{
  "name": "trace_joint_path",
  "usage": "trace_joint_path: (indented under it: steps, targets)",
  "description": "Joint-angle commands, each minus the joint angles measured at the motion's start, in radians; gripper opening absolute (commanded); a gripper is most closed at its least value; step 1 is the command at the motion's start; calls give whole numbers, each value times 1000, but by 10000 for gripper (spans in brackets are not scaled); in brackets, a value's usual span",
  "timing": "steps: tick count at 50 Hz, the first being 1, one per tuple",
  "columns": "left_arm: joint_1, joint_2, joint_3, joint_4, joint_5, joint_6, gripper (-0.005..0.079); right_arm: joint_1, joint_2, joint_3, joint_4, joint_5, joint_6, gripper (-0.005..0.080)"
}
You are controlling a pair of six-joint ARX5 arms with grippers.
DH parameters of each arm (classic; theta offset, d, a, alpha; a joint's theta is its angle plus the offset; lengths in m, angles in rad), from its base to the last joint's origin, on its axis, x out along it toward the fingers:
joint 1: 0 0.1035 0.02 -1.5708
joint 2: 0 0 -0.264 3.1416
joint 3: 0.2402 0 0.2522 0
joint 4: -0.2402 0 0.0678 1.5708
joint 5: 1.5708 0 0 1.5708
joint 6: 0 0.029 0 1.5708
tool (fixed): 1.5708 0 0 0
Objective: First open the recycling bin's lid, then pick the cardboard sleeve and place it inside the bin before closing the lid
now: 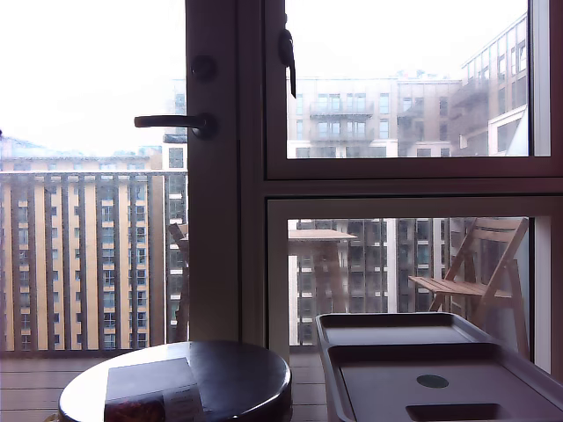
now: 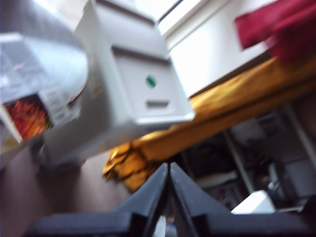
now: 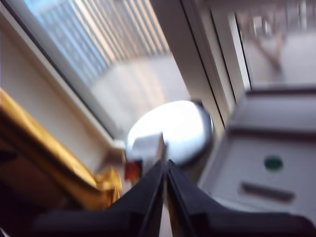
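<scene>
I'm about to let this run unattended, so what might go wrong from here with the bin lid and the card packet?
1. The lid is down and flat; my first gripper and my second gripper are both shut, so either probably has to open before it can catch an edge.
2. The cardboard sleeve lies at the round table's near edge in the exterior view; a nudge might slide it off.
3. Both wrist views are blurred, so aim may suffer.

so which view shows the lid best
The first wrist view: the lid shows nearly whole, green dot and recess clear, though blurred. The exterior view crops it at the frame's lower right. The second wrist view shows only a blurred part.
</scene>
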Motion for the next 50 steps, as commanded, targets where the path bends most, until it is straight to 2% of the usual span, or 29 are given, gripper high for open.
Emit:
trace_joint_path:
  steps: [1,14,18,21,26,28,30,39,50]
  targets:
    - [-26,61,0,2,-42,40,-21,5,43,13,-13,-2,-49,-13]
    - [-135,252,1,4,-359,95,-21,5,180,13,-24,95,-208,-13]
    - [-159,309,1,24,-391,83,19,5,214,13,-18,122,-232,-13]
    - [-169,350,1,57,-380,29,124,6,237,13,-11,125,-245,-13]
    - [-171,429,1,146,-319,-47,460,18,269,13,3,125,-245,-13]
    - [-171,464,1,189,-286,-69,562,26,277,13,7,125,-245,-13]
    - [-171,500,1,228,-269,-105,620,36,286,13,13,125,-245,-13]
    - [-171,687,1,380,-268,-264,629,78,310,13,60,127,-244,-13]
    - [-170,886,1,589,-268,-375,629,108,315,13,124,145,-244,-13]
